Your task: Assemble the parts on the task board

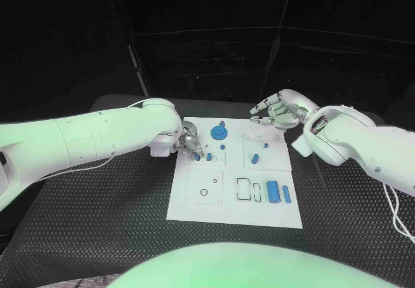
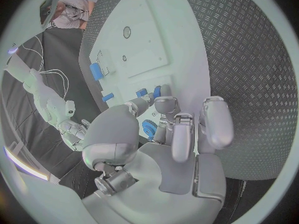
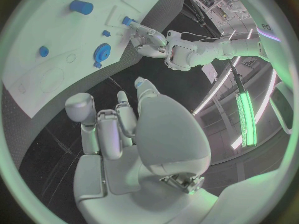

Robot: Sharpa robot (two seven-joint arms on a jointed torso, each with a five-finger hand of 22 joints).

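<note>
The white task board (image 1: 233, 198) lies in the middle of the table. My left hand (image 1: 189, 143) reaches over the board's left edge, and its thumb and a finger pinch a small blue peg (image 1: 200, 157) down at the board; the left wrist view shows this peg (image 2: 157, 91) between the fingertips. A blue gear (image 1: 219, 131) sits just beyond them on the far part of the board. My right hand (image 1: 278, 111) hovers above the board's far right corner, fingers curled in with nothing in them. In the right wrist view the gear (image 3: 101, 51) and my left hand (image 3: 149, 37) lie ahead.
More blue parts are on the board: a short peg (image 1: 255, 158) right of centre and two long cylinders (image 1: 273, 191) near the right edge. A small black ring (image 1: 203, 192) lies on the board's near left. Black ribbed matting (image 1: 104, 210) surrounds the board.
</note>
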